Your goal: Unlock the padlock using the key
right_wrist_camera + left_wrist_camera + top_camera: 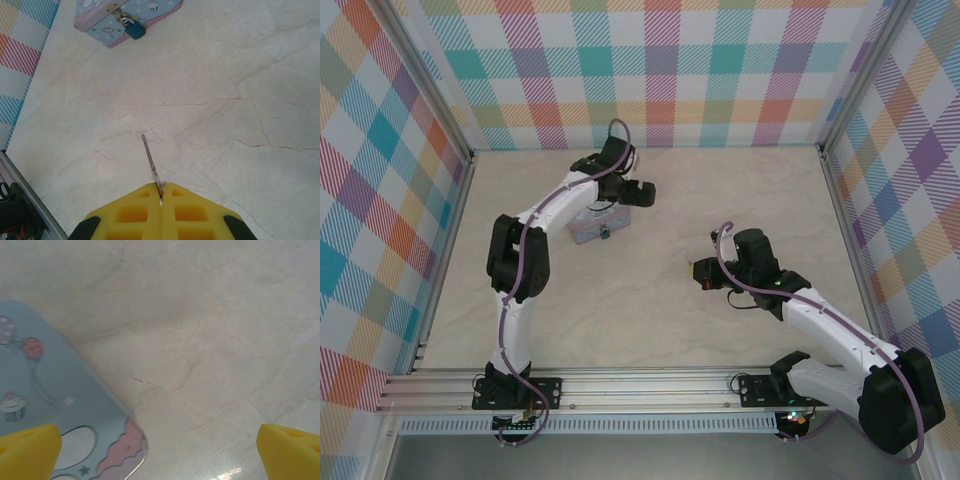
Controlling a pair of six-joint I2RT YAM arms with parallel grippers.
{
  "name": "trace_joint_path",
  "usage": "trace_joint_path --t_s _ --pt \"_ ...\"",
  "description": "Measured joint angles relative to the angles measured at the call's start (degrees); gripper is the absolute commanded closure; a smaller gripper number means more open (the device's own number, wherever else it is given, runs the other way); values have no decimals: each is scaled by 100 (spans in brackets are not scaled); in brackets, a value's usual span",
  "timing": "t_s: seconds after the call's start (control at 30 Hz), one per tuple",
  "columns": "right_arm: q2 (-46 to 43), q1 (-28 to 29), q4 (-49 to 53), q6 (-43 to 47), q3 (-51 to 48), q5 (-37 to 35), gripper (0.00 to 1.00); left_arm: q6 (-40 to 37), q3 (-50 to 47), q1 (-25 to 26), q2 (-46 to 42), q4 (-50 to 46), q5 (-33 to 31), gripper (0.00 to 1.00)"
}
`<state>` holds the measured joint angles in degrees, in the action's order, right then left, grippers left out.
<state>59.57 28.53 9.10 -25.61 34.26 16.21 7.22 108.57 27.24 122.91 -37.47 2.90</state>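
The small blue padlock (134,30) hangs by its thin shackle from the clasp on the front of a pale blue tin (100,25); from above the padlock (605,233) is a dark speck on the tin's near side. My right gripper (160,188) is shut on the key (148,154), whose thin blade sticks out forward toward the tin, well short of it. My left gripper (642,192) hovers open over the tin's near right corner, with one yellow fingertip (30,447) over the lid and the other beyond its edge.
The pale blue tin (595,225) with cartoon print sits mid-left on the marble-look table (650,310). Checked walls close in the back and both sides. An aluminium rail (620,385) runs along the near edge. Open tabletop lies between the key and the tin.
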Motion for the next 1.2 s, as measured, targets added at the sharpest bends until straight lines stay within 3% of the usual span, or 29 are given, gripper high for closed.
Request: trace_joint_path --t_s 0.43,0.93,1.2 --pt "-4 0 129 42 0 -195 100 -44 -90 195 138 -131 -136 0" --pt "-1143 -118 780 192 4 -866 100 396 -2140 804 -1305 326 -129 0" --pt "-1283 -249 1213 236 133 -1163 100 785 -2811 1305 -1799 542 -173 0"
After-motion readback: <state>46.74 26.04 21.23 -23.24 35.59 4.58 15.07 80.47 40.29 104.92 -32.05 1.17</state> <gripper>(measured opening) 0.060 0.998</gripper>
